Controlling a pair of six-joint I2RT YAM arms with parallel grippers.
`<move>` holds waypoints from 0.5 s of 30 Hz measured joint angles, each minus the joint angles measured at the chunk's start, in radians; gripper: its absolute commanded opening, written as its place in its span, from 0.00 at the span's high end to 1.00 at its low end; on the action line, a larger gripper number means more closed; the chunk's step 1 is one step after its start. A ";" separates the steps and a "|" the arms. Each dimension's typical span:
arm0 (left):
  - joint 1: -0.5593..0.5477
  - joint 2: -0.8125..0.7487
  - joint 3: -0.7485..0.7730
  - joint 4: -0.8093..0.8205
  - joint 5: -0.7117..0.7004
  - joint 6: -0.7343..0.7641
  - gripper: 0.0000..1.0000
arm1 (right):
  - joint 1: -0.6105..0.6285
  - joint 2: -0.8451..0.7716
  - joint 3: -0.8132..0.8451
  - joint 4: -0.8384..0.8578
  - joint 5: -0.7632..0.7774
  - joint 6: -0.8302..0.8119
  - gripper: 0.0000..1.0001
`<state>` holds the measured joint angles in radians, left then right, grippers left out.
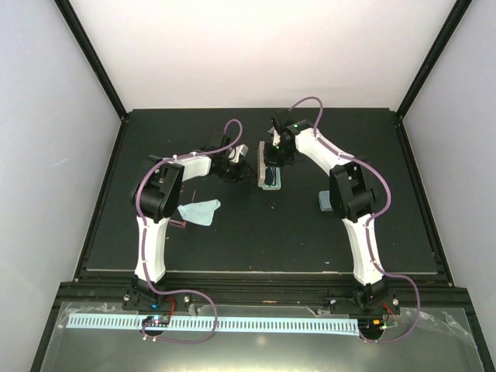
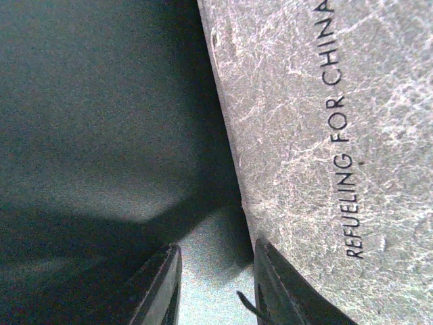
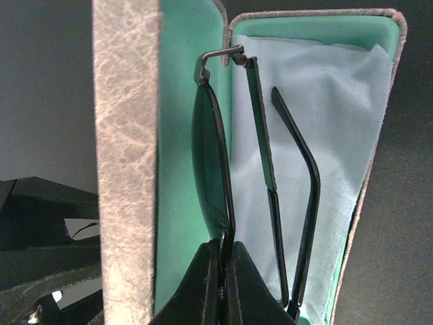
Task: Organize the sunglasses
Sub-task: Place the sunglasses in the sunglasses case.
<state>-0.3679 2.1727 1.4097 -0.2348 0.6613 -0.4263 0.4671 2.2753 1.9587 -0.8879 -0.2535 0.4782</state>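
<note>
The black-framed sunglasses (image 3: 211, 156) hang folded, lens edge-on, over the open beige-grey case (image 3: 400, 47). My right gripper (image 3: 223, 271) is shut on their rim, and the temples point down onto the light blue cloth (image 3: 325, 101) lining the case. The case lid (image 3: 125, 162) stands upright. My left gripper (image 2: 215, 284) is at the lid's outer printed face (image 2: 325, 135), fingers apart, with nothing seen between them. From above, both grippers (image 1: 242, 172) (image 1: 270, 165) meet at the case (image 1: 271, 184). A thin reddish frame (image 1: 178, 223) peeks out by the left arm.
A second light blue cloth (image 1: 200, 210) lies loose on the black table near the left arm. A blue-grey case (image 1: 326, 201) sits beside the right arm's elbow. Black posts and white walls enclose the table.
</note>
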 measured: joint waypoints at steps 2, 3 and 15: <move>0.000 0.000 0.000 0.000 0.000 0.000 0.69 | -0.012 0.000 -0.011 0.014 -0.028 0.008 0.99; 0.000 0.000 0.000 0.000 0.000 0.000 0.69 | -0.019 0.000 -0.019 0.023 -0.041 0.013 0.99; 0.000 0.000 0.000 0.000 0.000 0.000 0.69 | -0.042 0.000 -0.057 0.062 -0.071 0.016 0.83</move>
<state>-0.3679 2.1727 1.4097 -0.2348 0.6613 -0.4263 0.4248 2.2753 1.9018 -0.8261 -0.3244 0.4946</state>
